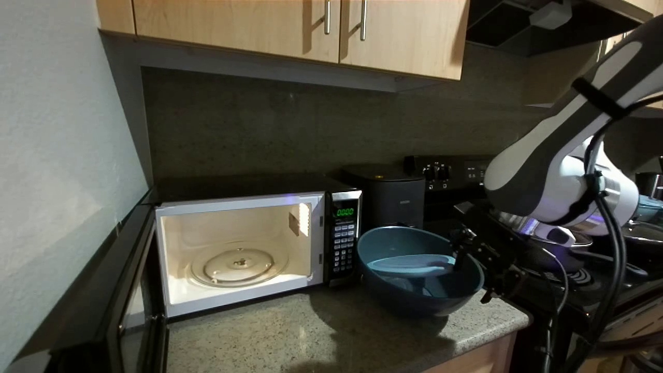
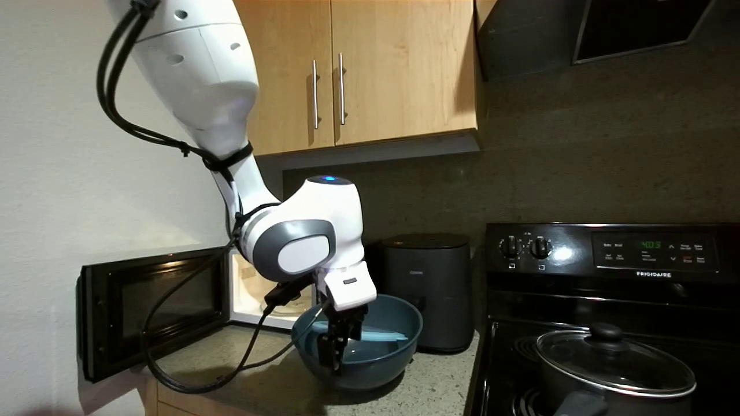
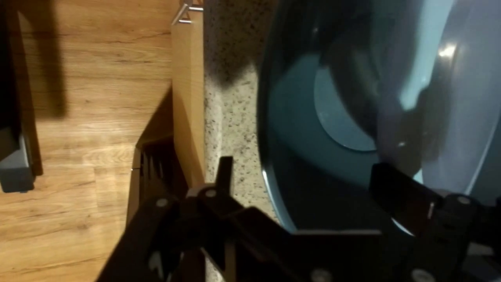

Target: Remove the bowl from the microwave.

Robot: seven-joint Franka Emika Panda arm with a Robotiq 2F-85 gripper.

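Note:
The blue bowl point(image 1: 409, 305) stands on the counter beside the control-panel side of the microwave point(image 1: 222, 220), outside it. It also shows in an exterior view point(image 2: 373, 372) and in the wrist view point(image 3: 321, 176). The microwave's door is open, and its lit cavity holds only the glass turntable point(image 1: 241, 264). My gripper point(image 3: 300, 166) is open astride the bowl's near rim, one finger inside the bowl and one outside, with a gap to the rim. The gripper point(image 1: 472, 278) is tilted. In an exterior view my arm partly hides the microwave's cavity.
The open door point(image 2: 162, 306) stands out at the wall side. A black box-shaped appliance point(image 1: 396, 202) is behind the bowl. The stove point(image 2: 584, 312) adjoins the counter and bears a lidded pot point(image 2: 615, 370). The counter's front edge point(image 3: 213, 129) runs close to the bowl.

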